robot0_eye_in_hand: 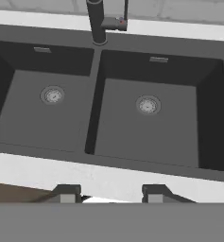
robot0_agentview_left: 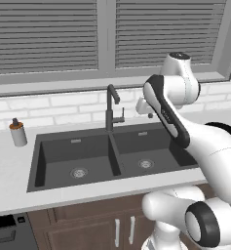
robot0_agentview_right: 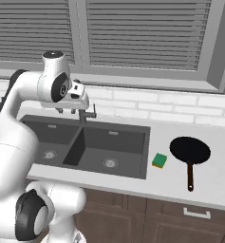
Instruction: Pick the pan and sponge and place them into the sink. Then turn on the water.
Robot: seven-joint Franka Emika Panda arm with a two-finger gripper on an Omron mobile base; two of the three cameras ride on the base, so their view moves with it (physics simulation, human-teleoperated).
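Claw (robot0_eye_in_hand: 110, 193) empty, jaws parted, poised above dark grey double-basin sink (robot0_agentview_right: 147, 142).
Small round black frying pan (robot0_agentview_right: 190, 150) and green-and-yellow sponge (robot0_agentview_right: 159, 160) resting on light tabletop (robot0_agentview_right: 218, 180) right of sink; advisable: swing right, descend squarely over pan handle.

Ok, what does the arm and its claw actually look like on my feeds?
The arm is glossy white with rounded, bulbous links and dark, near-black bands at the joints; round dark caps sit on the elbow and shoulder housings. No cables are visible. The claw has two small, blocky dark grey fingertips with lighter grey faces, on a white hand.
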